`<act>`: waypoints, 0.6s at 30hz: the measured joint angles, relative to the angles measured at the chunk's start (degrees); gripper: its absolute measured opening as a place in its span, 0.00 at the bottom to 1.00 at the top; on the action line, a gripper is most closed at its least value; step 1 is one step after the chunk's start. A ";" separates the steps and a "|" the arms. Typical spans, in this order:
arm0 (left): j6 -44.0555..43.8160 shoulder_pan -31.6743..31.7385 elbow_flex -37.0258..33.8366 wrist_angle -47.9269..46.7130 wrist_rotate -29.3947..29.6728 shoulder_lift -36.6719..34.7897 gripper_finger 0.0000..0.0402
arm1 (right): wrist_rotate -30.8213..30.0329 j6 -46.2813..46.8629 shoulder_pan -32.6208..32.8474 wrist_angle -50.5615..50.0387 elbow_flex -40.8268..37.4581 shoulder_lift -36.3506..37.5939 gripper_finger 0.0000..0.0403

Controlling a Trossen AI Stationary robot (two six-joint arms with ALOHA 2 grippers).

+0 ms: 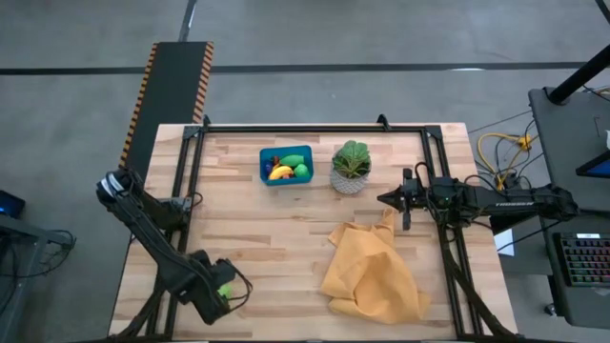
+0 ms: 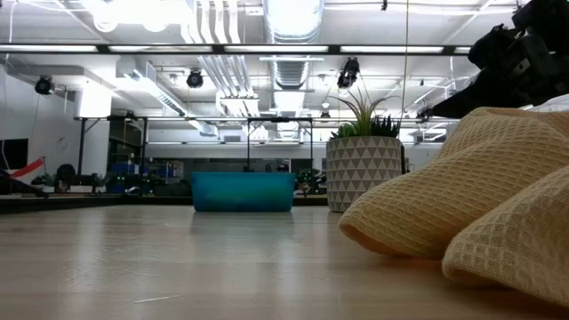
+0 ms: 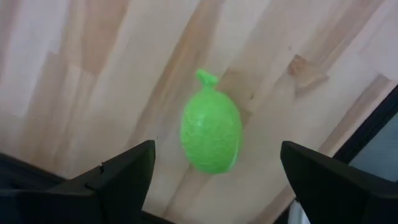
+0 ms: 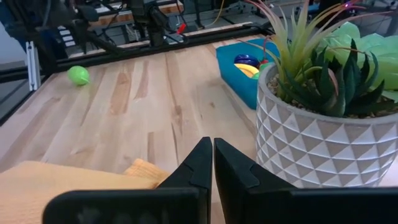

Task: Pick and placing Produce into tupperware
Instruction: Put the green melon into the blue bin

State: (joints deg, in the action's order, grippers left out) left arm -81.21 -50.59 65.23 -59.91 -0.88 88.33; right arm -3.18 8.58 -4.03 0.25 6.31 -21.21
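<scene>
A green toy fruit [image 3: 211,131] is seen lying on the table [image 1: 276,248] near its front-left corner, framed by the left gripper [image 3: 214,180], fingers spread wide. Probably light, stiff, slippery plastic, so it's best pinched across the fat middle. Its stem tip is aimed away from the gripper.

Bright even overhead light, glaring ceiling strip lights [image 2: 267,49] in low view, soft faint shadows on table [image 1: 276,248], near yellow cloth [image 2: 462,204] slightly blurred
</scene>
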 joint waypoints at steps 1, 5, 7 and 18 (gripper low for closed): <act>-0.63 0.00 0.00 0.16 -0.74 0.42 0.83 | 0.02 0.23 0.00 0.00 0.00 0.00 0.02; -3.17 -0.02 -0.02 -0.10 -1.86 1.93 0.83 | 0.09 0.43 0.00 0.00 0.00 0.00 0.02; -4.01 -0.02 -0.03 -0.14 -1.93 2.85 0.83 | 0.09 0.43 0.00 0.00 0.00 0.00 0.02; -5.58 0.22 -0.15 0.75 -5.09 6.38 0.83 | 0.11 1.02 0.00 -0.13 0.00 0.00 0.02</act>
State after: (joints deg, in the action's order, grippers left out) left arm -86.78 -50.37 65.08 -59.16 -5.96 94.70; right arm -3.07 9.61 -4.03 0.12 6.31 -21.21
